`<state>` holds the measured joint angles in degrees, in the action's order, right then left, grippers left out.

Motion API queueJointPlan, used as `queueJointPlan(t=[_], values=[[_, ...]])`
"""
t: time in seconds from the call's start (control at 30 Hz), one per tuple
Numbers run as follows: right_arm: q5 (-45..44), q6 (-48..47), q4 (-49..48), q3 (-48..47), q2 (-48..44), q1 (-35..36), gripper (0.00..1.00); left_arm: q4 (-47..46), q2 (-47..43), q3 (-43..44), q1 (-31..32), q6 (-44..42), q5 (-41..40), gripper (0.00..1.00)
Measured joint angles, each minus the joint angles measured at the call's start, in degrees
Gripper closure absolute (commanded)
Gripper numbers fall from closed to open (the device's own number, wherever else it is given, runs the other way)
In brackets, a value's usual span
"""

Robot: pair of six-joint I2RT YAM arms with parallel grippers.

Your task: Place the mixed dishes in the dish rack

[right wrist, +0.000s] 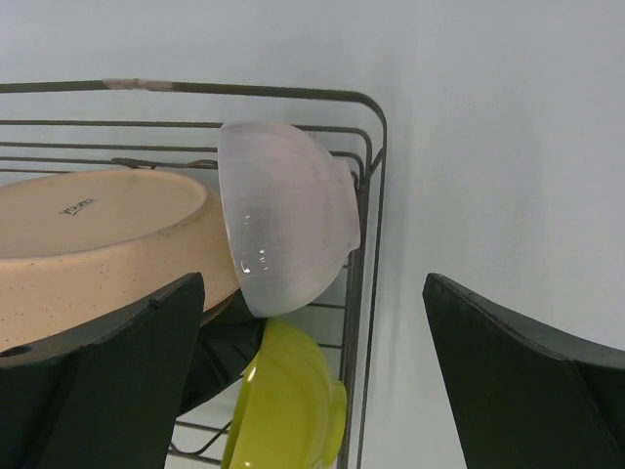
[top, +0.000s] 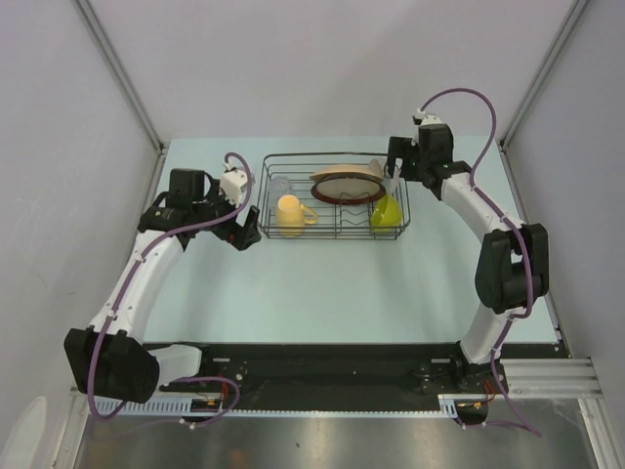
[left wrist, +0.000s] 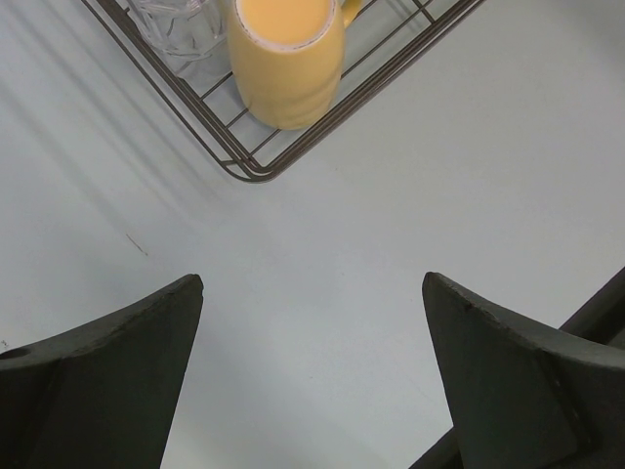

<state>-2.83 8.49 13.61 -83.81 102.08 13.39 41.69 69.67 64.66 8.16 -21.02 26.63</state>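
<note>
Dishes are in neither pair of jaws. The left jaws stand wide and empty over bare table [left wrist: 410,195], just off the near left corner of the rack [left wrist: 249,168]. The mug [left wrist: 288,59] stands just inside that corner, ahead of the jaws and apart from them, with the glass [left wrist: 181,24] beside it.

The right jaws are wide and empty too, at the rack's far right corner. The white bowl [right wrist: 283,215] stands on edge straight ahead of the gap between them. It rests against the tan plate [right wrist: 98,234], and the green bowl [right wrist: 288,401] is just beside it. I cannot tell whether a jaw touches the wire, but nothing is gripped.

From above, the dark-rimmed plate [top: 349,192] overlaps the tan one. Every dish I can see is inside the rack, and none is on the table around it. I judge the loading done or all but done; at most the tilted white bowl may want settling.
</note>
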Motion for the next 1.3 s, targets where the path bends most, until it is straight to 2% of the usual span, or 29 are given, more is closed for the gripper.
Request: queueJointPlan(t=[0.27,0.77,1.07,1.2,1.3], values=[[7.82,7.87,5.42,-0.26,0.87,-3.91,0.00,0.00,0.55,1.16,0.00,0.00,-0.09,0.00],[11.74,9.90,6.34,-0.04,2.12,-3.02,0.00,0.02,0.55,1.57,0.00,0.00,-0.17,0.00],[12.07,9.88,10.71,-7.52,8.22,-2.23,0.00,-0.74,0.96,1.62,0.00,0.11,-0.96,0.00],[10.86,9.88,12.44,-9.03,8.72,-1.75,0.00,-1.55,6.03,4.85,0.02,0.13,-1.64,0.00],[10.34,9.81,13.09,-9.51,8.72,-1.60,0.00,-2.51,13.84,11.52,0.35,0.17,-2.58,0.00]])
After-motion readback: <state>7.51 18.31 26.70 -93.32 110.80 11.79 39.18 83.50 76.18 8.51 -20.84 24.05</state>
